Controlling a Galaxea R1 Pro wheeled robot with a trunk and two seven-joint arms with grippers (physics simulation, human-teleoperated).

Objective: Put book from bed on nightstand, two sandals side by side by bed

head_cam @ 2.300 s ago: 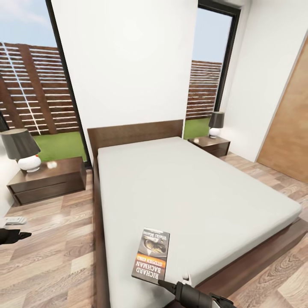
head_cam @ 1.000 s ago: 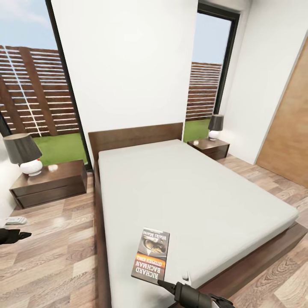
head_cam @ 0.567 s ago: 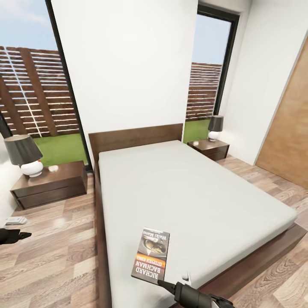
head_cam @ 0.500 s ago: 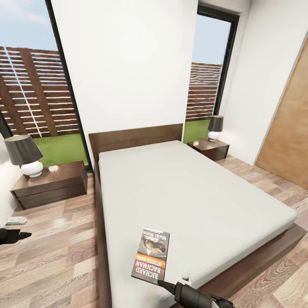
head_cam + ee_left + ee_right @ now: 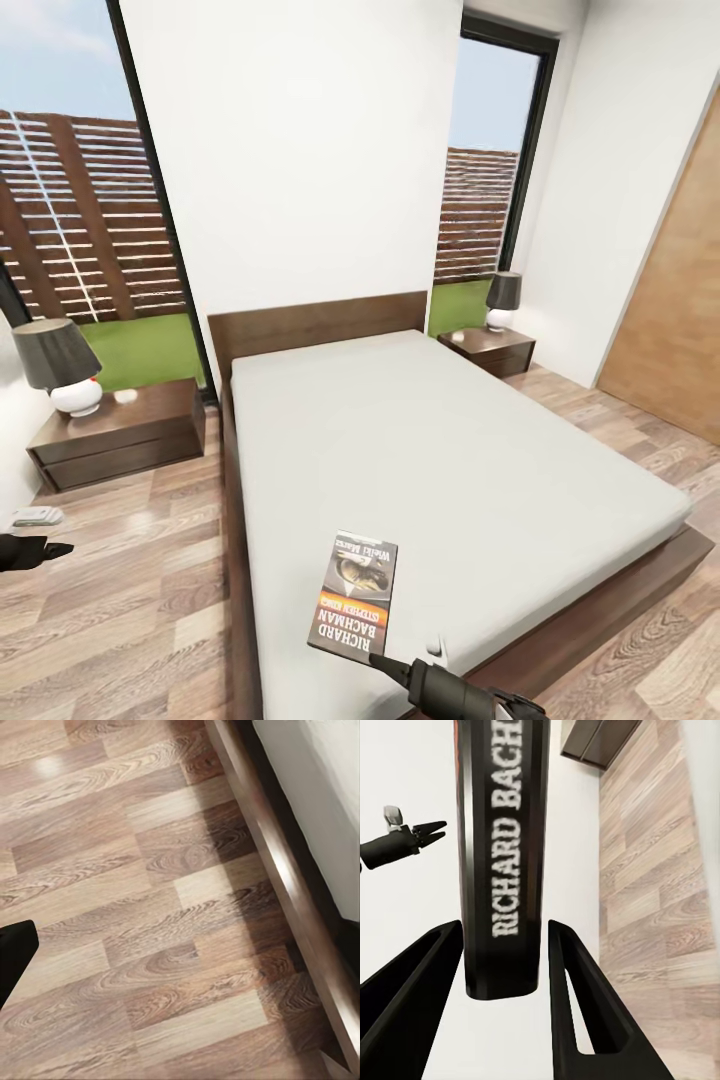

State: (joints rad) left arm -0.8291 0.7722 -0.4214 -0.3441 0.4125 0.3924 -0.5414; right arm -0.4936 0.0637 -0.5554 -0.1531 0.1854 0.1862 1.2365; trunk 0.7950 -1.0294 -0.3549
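Right gripper (image 5: 502,967) clamped on the book (image 5: 502,855), fingers (image 5: 577,997) pressed against both covers, spine reading "RICHARD BACH…". Held over the near corner of the bed (image 5: 440,440), cover showing "RICHARD BACHMAN", smaller lettering too blurred. Left gripper (image 5: 40,550) over the floor (image 5: 130,600), wide open.
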